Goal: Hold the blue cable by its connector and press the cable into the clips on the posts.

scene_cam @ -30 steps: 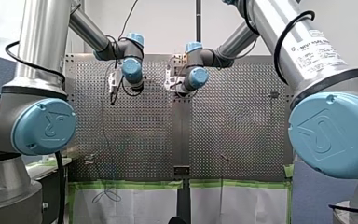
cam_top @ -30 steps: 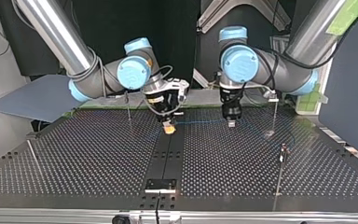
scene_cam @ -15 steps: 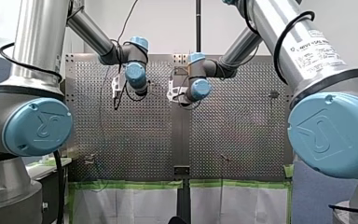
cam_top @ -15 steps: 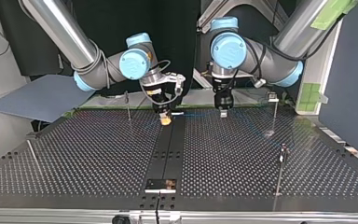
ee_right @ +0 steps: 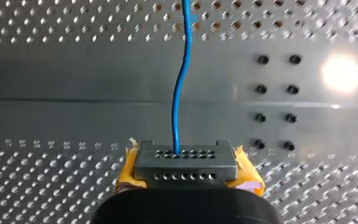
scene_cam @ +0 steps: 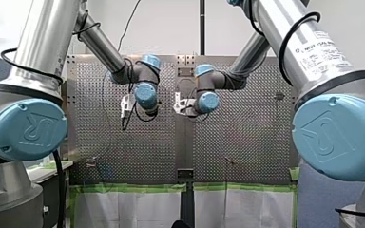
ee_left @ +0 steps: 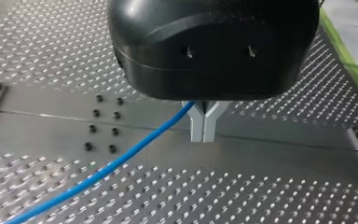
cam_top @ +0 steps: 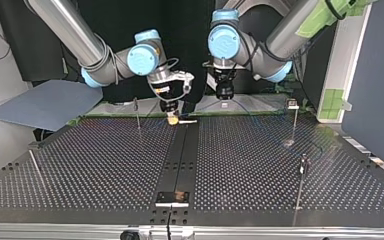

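Your right claw (ee_right: 186,170) is clamped, yellow pads (ee_right: 128,170) gripping the grey perforated connector block (ee_right: 186,161); left claw (ee_left: 203,128) pinches the thin blue cable (ee_left: 121,161). Both just lowered toward the top view's far edge, cable strung between them, so I'd say no thin metal post (cam_top: 293,122) is clipped yet.

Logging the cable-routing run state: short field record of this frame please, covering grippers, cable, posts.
right gripper: yellow pads, shut on connector
left gripper: metal fingers, shut on blue cable
cable path: leaves the connector straight ahead of the right gripper
gripper position: both near the far edge of the perforated table in the top view
posts: thin, upright
cable in clips: cannot tell
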